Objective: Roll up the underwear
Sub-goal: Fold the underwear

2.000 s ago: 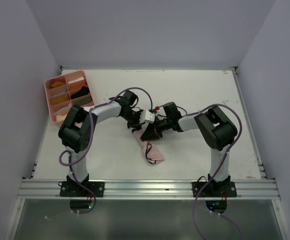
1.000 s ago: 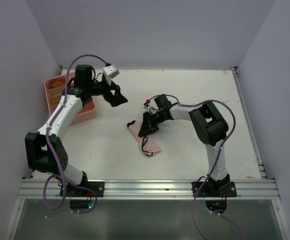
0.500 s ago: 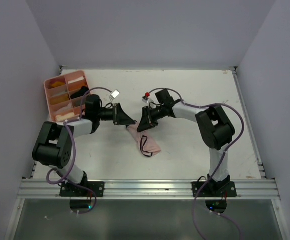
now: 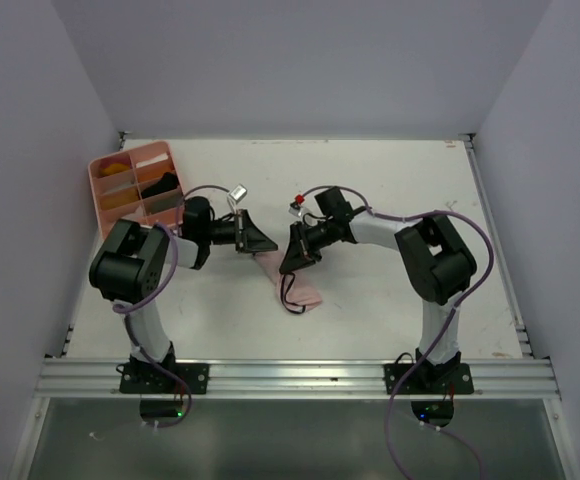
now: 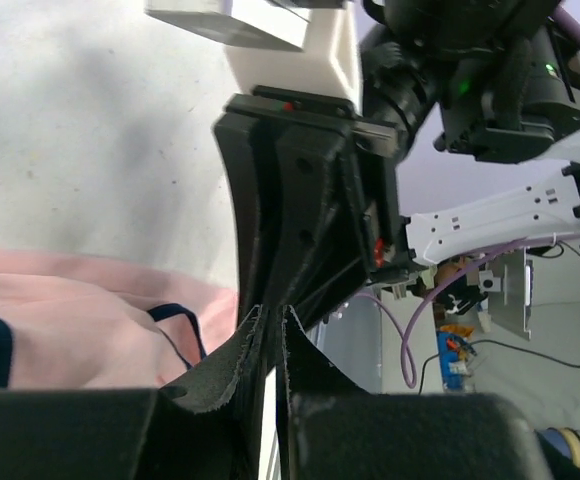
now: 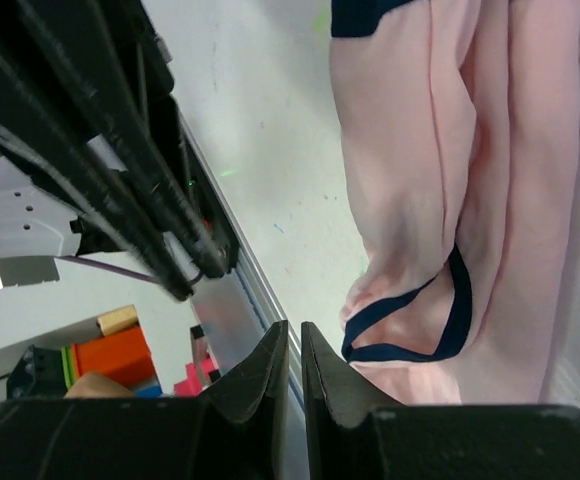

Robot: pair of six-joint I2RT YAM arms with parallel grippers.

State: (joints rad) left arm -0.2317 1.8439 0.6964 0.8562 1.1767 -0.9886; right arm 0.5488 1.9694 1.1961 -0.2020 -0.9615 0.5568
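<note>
**Roll start: both hands at the far end of the pink underwear**

The pale pink underwear, edged with thin dark trim, lies as a folded strip on the white tabletop, between the two arms and well apart from the pink compartment tray. The left hand and right hand meet tip to tip over the strip's far end. Each has its fingers drawn together to a mere slit. No cloth shows between them, though whether an edge is pinched cannot be told. The step in hand appears to be taking hold of that end. The next move calls for catching the hem with both hands, then turning it over toward the near end, evenly, so the roll stays tight and straight. No brand, label or legible writing appears in any view.
</note>
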